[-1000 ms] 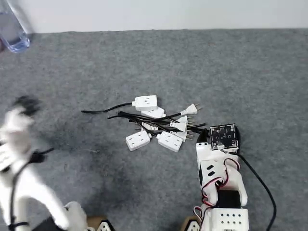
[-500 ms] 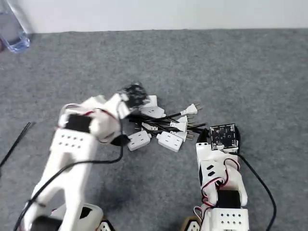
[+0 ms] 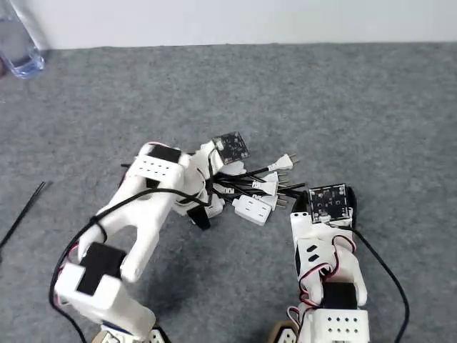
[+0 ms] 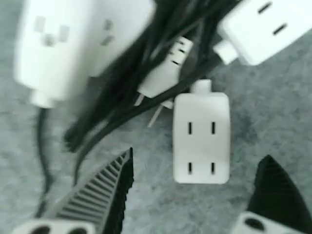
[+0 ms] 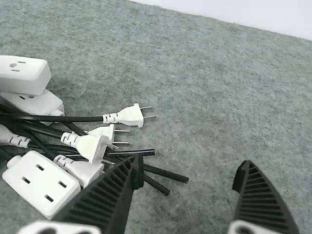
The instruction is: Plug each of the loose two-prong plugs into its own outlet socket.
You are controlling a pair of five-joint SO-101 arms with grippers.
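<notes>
Bottle (image 3: 18,43) at the surface's (image 3: 371,107) eleven o'clock corner, thin black strip (image 3: 25,207) by the nine o'clock edge, with open grey room between them. Left claw (image 4: 196,161) spread wide, straddling a white outlet block (image 4: 201,139), with tangled black cords (image 4: 146,73) just beyond. Loose plugs (image 5: 129,115) lie in the central heap. Right claw (image 5: 190,165) spread over bare surface at the heap's four o'clock. The three o'clock side is open.

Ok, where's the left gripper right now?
Over the cable pile at its left edge in the high view; in its wrist view the left gripper is open, jaws either side of an outlet socket.
</notes>
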